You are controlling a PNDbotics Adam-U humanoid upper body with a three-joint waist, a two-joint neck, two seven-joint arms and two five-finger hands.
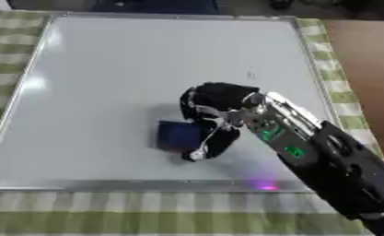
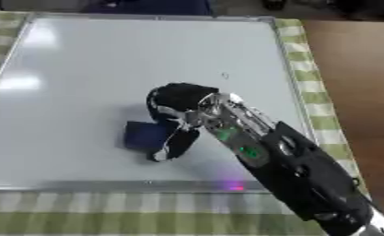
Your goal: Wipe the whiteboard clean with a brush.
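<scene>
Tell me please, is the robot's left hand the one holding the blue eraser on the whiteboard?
No, the right hand, entering from the right side, curls around the blue eraser on the whiteboard.

Both head eyes look down — sharing whiteboard [image 1: 130, 69].

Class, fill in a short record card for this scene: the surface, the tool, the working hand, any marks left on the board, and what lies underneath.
Surface: large white whiteboard with a silver metal frame, lying flat
Tool: dark blue square brush block, resting on the board
Working hand: black right hand, fingers curled round the brush
Left hand: not in view
Marks left: one small faint mark beyond the hand
Underneath: green and white checked cloth
</scene>
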